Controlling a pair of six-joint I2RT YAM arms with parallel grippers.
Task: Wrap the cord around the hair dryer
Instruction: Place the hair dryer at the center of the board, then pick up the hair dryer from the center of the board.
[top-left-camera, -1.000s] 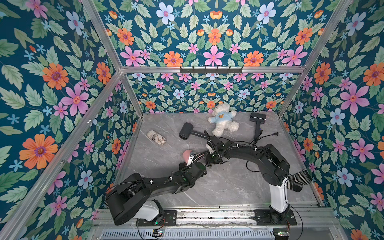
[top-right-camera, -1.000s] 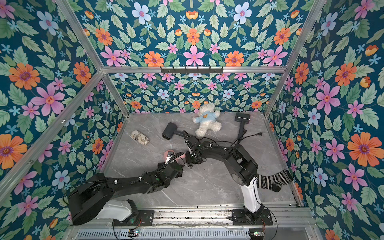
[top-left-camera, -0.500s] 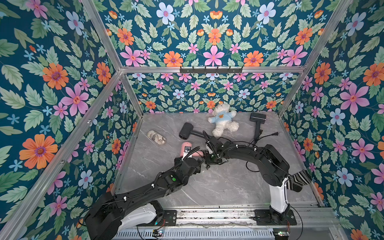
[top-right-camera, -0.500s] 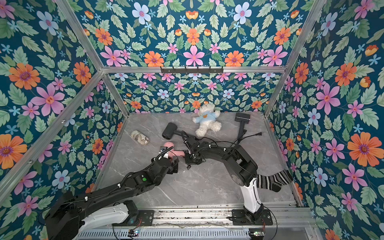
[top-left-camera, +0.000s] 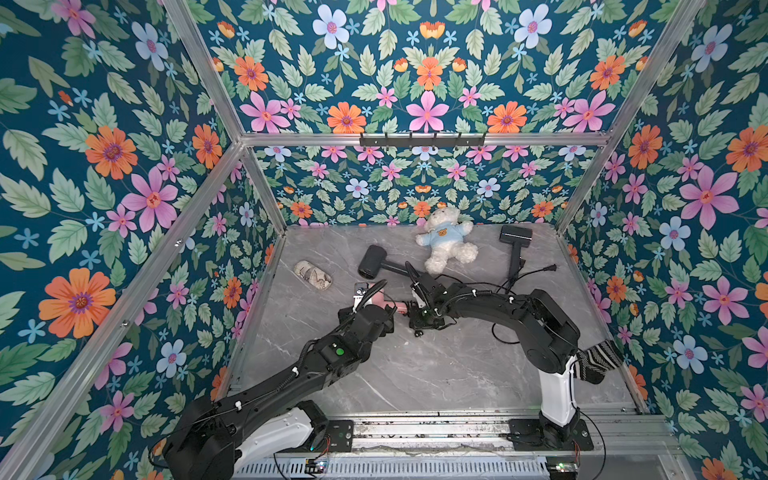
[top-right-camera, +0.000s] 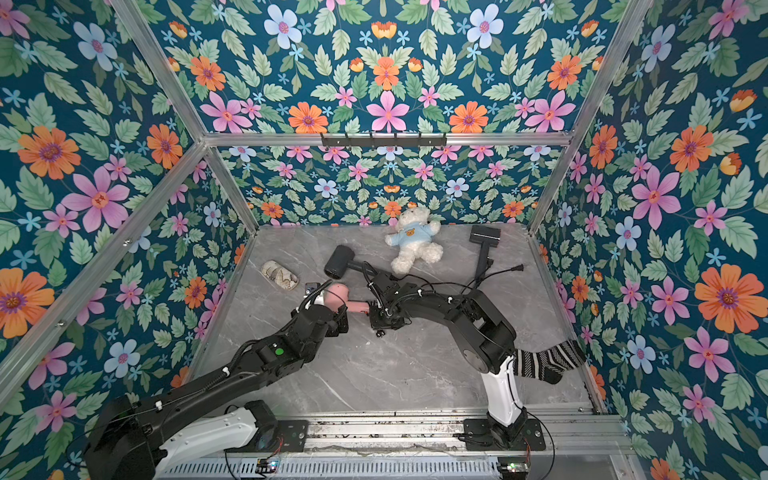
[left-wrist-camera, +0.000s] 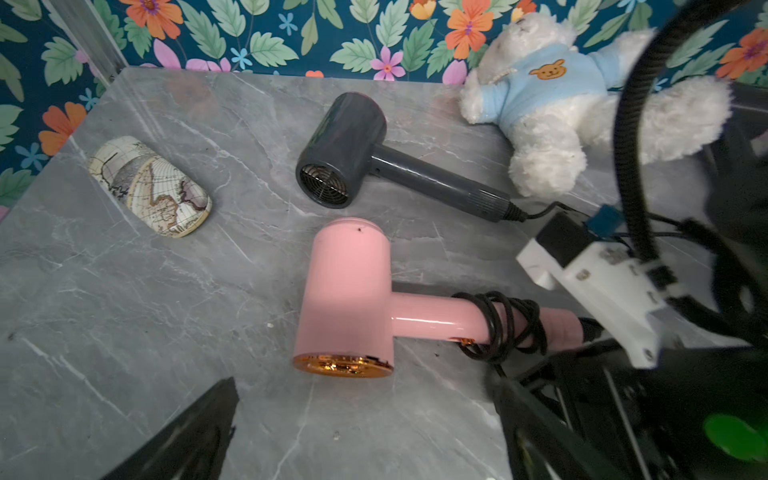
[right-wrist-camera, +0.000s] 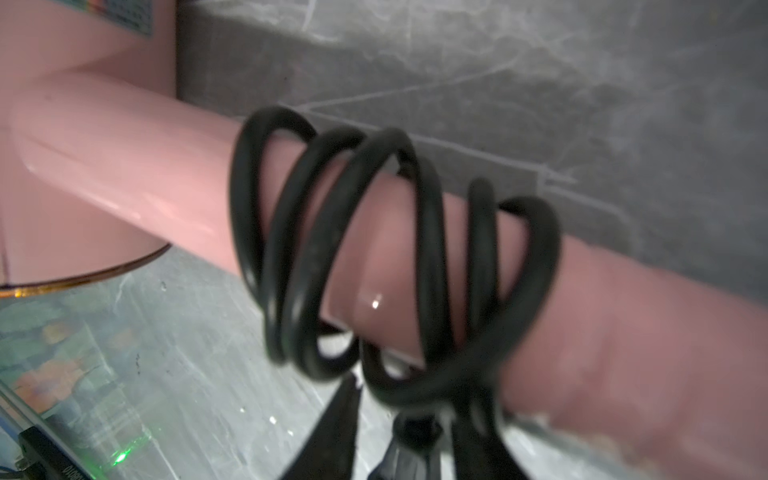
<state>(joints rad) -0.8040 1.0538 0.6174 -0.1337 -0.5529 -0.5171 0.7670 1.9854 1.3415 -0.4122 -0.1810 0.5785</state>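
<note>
The pink hair dryer (left-wrist-camera: 345, 291) lies on its side on the grey marble table (top-left-camera: 415, 374); both top views (top-right-camera: 336, 293) show it. Its black cord (right-wrist-camera: 432, 249) is coiled several times round the handle (left-wrist-camera: 432, 318). My right gripper (right-wrist-camera: 411, 415) sits at the handle's end (top-left-camera: 417, 320), open, with the cord's plug end between its fingers and a gap beside one finger. My left gripper (left-wrist-camera: 364, 382) hovers open just in front of the dryer's gold nozzle rim, holding nothing.
A dark grey hair dryer (top-left-camera: 372, 262) lies just behind the pink one, its cord running under my right arm. A white teddy bear (top-left-camera: 444, 243), a map-printed case (top-left-camera: 312, 274) and a black corded device (top-left-camera: 515, 237) lie toward the back wall.
The right gripper's jaws have spread apart around the plug end. The left arm has lifted higher above the table, its gripper staying open.
</note>
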